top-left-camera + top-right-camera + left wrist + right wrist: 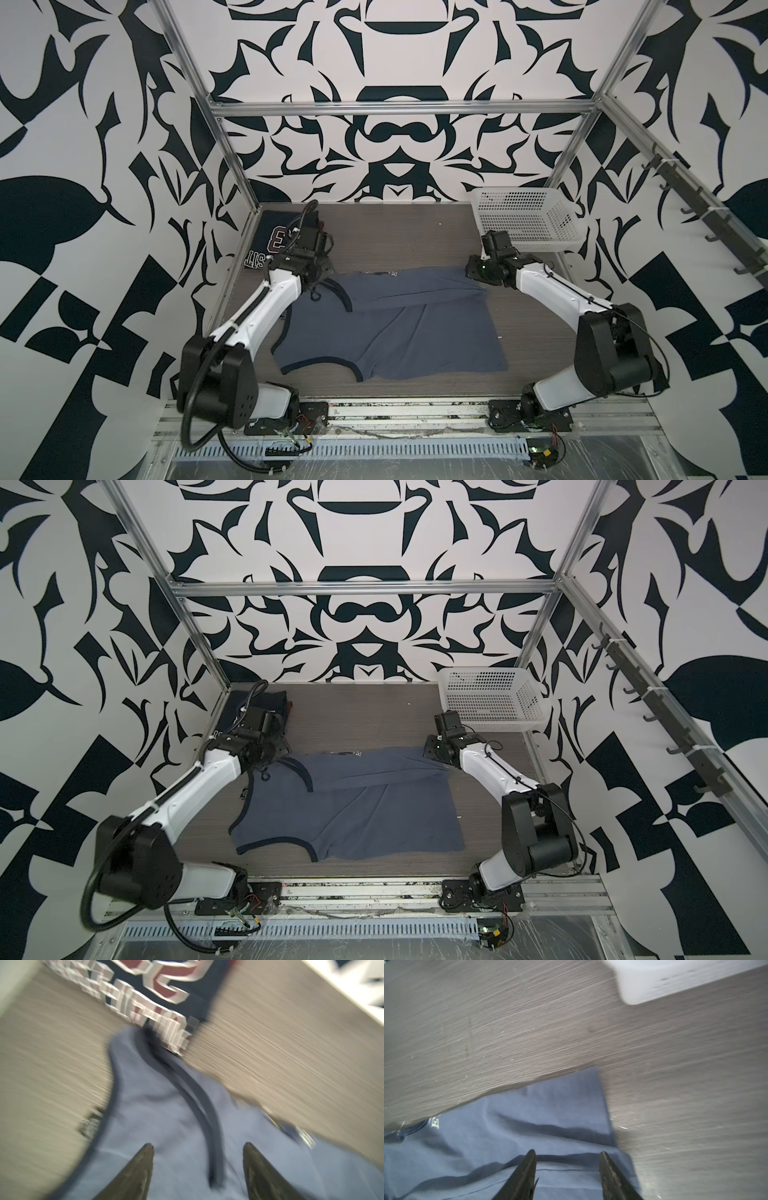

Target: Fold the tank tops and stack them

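Observation:
The slate-blue tank top (390, 332) lies spread on the wooden table in both top views, its far part folded over toward the front. The dark navy tank top (270, 237) with red and white print lies folded in the far left corner. My left gripper (197, 1146) hangs open just above the blue top's dark-trimmed strap (207, 1118), with nothing between its fingers. My right gripper (568, 1152) stands open over the blue top's far right corner (591, 1105) and holds nothing. Both wrist views are blurred by motion.
A white perforated basket (523, 220) stands at the far right corner, close behind my right wrist. Metal frame posts border the table (395, 237) on both sides. A rail with cable duct (374, 451) runs along the front edge.

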Robot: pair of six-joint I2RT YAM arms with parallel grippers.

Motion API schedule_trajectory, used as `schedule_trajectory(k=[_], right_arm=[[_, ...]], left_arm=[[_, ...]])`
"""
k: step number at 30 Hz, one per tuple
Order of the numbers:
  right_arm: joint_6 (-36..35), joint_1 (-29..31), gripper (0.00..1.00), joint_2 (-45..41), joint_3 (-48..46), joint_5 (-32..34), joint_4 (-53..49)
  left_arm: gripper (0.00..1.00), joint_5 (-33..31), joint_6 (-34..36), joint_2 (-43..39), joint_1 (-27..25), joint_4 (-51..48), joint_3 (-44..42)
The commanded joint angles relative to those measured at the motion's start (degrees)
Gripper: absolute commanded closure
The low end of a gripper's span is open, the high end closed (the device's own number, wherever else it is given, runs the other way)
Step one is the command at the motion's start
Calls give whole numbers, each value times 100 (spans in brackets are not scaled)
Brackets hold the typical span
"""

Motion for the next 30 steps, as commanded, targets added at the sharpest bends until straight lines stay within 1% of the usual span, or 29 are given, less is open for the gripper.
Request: schedule_trajectory(k=[1, 3, 6, 15, 19, 21, 23, 28, 30], right_arm=[[7, 66, 47, 162, 186, -101, -11], [2, 66, 47, 233, 155, -139, 64], [-86, 66, 46, 333, 148, -191, 85], [-121, 77, 43, 572, 26, -569, 321], [-128, 75, 42, 618, 25, -581, 342], [-129, 85, 42, 608, 42, -590, 331], [-127, 84, 42, 595, 55, -583, 307], [-155, 84, 42, 515, 52, -470, 208], [-159, 85, 42, 469, 21, -434, 212]], left_arm=[[28, -297, 51, 707, 470, -861, 489], [28, -85, 82, 1012, 757, -773, 670], [28, -26, 132, 1485, 965, -752, 999], [28, 170, 216, 2418, 1110, -356, 1640], [30, 47, 168, 2777, 1118, -553, 1938], [33, -32, 197, 2889, 1130, -560, 1999], [39, -97, 191, 2982, 1177, -638, 2060], [48, -161, 196, 3025, 1224, -706, 2069], [55, -181, 203, 3012, 1228, -699, 2037]])
